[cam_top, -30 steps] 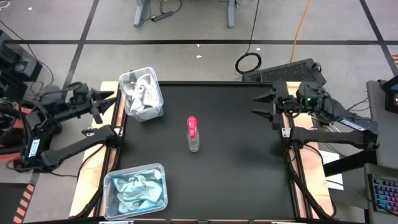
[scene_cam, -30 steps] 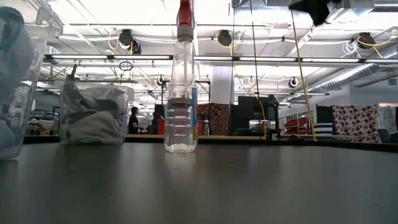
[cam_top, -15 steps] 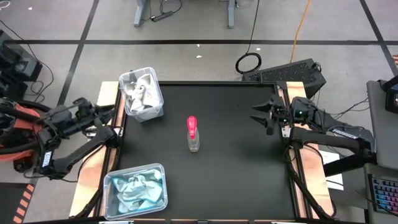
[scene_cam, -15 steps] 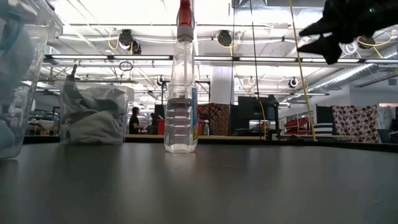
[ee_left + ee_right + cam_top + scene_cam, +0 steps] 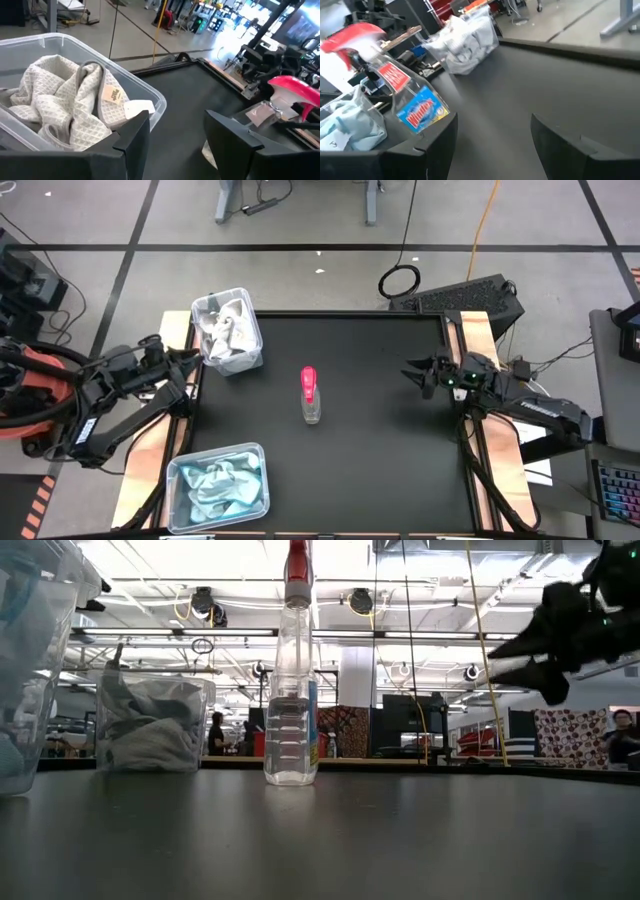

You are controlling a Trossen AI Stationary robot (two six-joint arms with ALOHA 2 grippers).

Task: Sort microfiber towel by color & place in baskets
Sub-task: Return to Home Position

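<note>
Clear rounded baskets (image 5: 259,340) holding towels (image 5: 215,485).
My view: waffle-weave grey towel (image 5: 60,100) bunched, no clear axis; left gripper (image 5: 175,120), right gripper (image 5: 492,122) spread.

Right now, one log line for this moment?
grey towels: far bin | blue towels: near bin | left gripper: open, left edge | right gripper: open, right edge

The left arm sits folded low at the left side, its forearm angled toward the centre. The left gripper (image 5: 186,361) points right, with its two fingers (image 5: 131,137) spread apart. The right arm lies stretched along the right side. The right gripper (image 5: 414,377) points left, held up in the air, its fingers likewise parted.
</note>
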